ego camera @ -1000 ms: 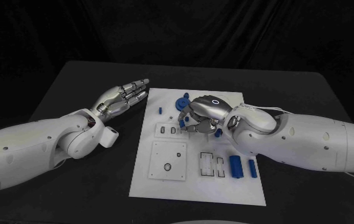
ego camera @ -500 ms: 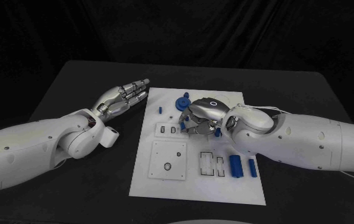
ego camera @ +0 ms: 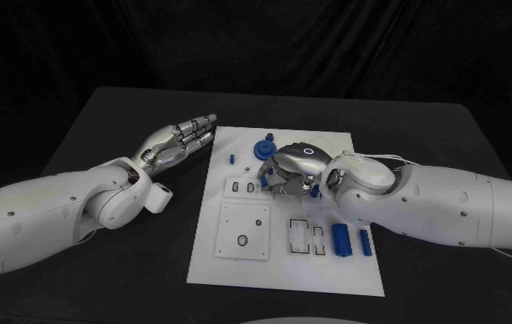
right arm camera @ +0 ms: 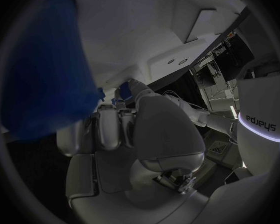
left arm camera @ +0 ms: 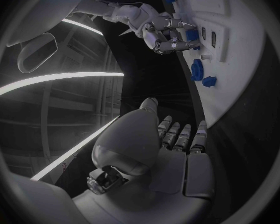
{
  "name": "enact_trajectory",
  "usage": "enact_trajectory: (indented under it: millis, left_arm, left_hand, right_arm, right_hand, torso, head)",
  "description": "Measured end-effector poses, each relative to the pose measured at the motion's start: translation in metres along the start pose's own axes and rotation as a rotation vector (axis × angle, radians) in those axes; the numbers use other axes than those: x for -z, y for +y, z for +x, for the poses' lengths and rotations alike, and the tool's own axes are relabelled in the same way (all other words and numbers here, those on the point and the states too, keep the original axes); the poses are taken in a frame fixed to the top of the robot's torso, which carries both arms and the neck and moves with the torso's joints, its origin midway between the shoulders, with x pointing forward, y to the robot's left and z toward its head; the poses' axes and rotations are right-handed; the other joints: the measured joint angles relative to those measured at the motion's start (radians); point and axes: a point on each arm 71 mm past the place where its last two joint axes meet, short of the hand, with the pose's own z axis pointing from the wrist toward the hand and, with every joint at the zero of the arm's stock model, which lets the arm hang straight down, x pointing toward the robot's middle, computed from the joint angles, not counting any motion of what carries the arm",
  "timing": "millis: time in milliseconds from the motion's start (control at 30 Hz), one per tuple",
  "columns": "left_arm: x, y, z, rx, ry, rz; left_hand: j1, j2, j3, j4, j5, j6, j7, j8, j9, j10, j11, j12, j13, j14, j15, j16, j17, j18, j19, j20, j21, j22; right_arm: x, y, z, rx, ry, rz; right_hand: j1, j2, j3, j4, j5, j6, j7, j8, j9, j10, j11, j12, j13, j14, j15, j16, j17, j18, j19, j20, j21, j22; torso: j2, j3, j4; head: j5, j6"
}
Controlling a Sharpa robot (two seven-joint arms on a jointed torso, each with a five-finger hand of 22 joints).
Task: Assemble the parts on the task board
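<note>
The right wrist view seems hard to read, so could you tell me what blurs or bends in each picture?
Right wrist view: a blue part sits close to the lens, a soft blur, beside the right hand; the board curves. Left wrist view: the fisheye bows the board's edge, and bright light strips streak behind the left hand. Head view: sharp, black backdrop, board evenly lit.

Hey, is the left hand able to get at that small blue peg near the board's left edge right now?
Probably yes. The left hand is held open above the table beside the task board, and the small blue peg stands just inside that edge. The right hand works farther in, so nothing visible blocks the way.
</note>
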Motion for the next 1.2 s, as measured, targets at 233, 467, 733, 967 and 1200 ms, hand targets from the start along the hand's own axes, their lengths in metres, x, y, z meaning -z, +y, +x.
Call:
enact_trajectory:
  millis: [233,467,733,967,1200]
  left_arm:
    - [0.000,0.000,0.000,0.000,0.001,0.000]
    - [0.000,0.001,0.000,0.000,0.000,-0.001]
    - [0.002,0.000,-0.002,0.000,-0.003,-0.003]
    - [0.008,-0.001,-0.004,0.000,-0.010,-0.005]
    - [0.012,-0.003,-0.004,-0.003,-0.021,-0.002]
  left_hand:
    - [0.000,0.000,0.000,0.000,0.000,0.000,0.000,0.000,0.000,0.000,0.000,0.000,0.000,0.000,0.000,0.000,0.000,0.000,0.000,0.000,0.000,0.000]
    - [0.000,0.000,0.000,0.000,0.000,0.000,0.000,0.000,0.000,0.000,0.000,0.000,0.000,0.000,0.000,0.000,0.000,0.000,0.000,0.000,0.000,0.000]
    - [0.000,0.000,0.003,-0.003,0.000,0.000,0.000,0.000,0.000,0.000,0.000,0.000,0.000,0.000,0.000,0.000,0.000,0.000,0.000,0.000,0.000,0.000]
    - [0.000,0.000,0.003,-0.003,0.000,0.000,0.000,0.000,0.000,0.000,0.000,0.000,0.000,0.000,0.000,0.000,0.000,0.000,0.000,0.000,0.000,0.000]
    - [0.008,-0.008,0.006,-0.006,0.000,0.000,0.000,0.000,0.001,0.000,0.000,0.000,0.000,0.003,0.004,0.000,0.000,0.000,0.004,0.004,0.000,0.001]
  right_arm:
    - [0.000,0.000,0.000,0.002,0.003,0.000]
    - [0.000,0.000,0.000,0.003,0.004,0.001]
    - [0.006,-0.003,0.000,0.001,0.003,0.007]
    - [0.019,-0.003,-0.010,-0.003,-0.040,0.003]
    - [0.034,-0.005,-0.052,0.025,-0.168,-0.002]
  right_hand:
    - [-0.009,-0.009,-0.008,-0.008,-0.055,-0.067,0.000,-0.037,-0.017,0.000,0.000,0.000,0.000,0.000,0.000,0.000,0.000,0.000,0.000,0.000,0.000,0.000]
    - [-0.016,-0.016,-0.018,-0.009,-0.097,-0.125,0.000,-0.062,-0.031,0.000,0.000,0.000,0.000,0.000,0.000,0.004,-0.003,0.000,0.000,0.000,-0.002,0.000]
    - [-0.052,-0.053,-0.043,0.041,-0.186,-0.199,-0.002,-0.085,-0.067,0.000,0.000,0.000,0.000,0.000,0.000,0.004,-0.011,0.000,0.000,0.000,-0.005,0.000]
    - [-0.007,-0.103,-0.050,0.152,-0.194,-0.228,0.000,-0.090,-0.091,0.000,0.000,0.000,0.000,0.000,0.000,0.004,-0.015,0.000,0.000,0.000,-0.005,0.000]
    - [-0.029,-0.129,-0.071,0.170,-0.201,-0.228,0.000,-0.085,-0.096,0.000,0.000,0.000,0.000,0.000,0.000,0.004,-0.023,0.000,0.000,0.000,-0.012,0.001]
  torso:
    - [0.000,0.0000,0.0000]
    - [0.000,0.0002,0.0003]
    - [0.000,0.0006,0.0001]
    - [0.000,0.0009,0.0004]
    - [-0.004,0.0015,0.0021]
  head:
    - [-0.001,-0.001]
    - [-0.001,-0.003]
    - [0.001,-0.002]
    - [0.007,0.001]
    - [0.015,0.008]
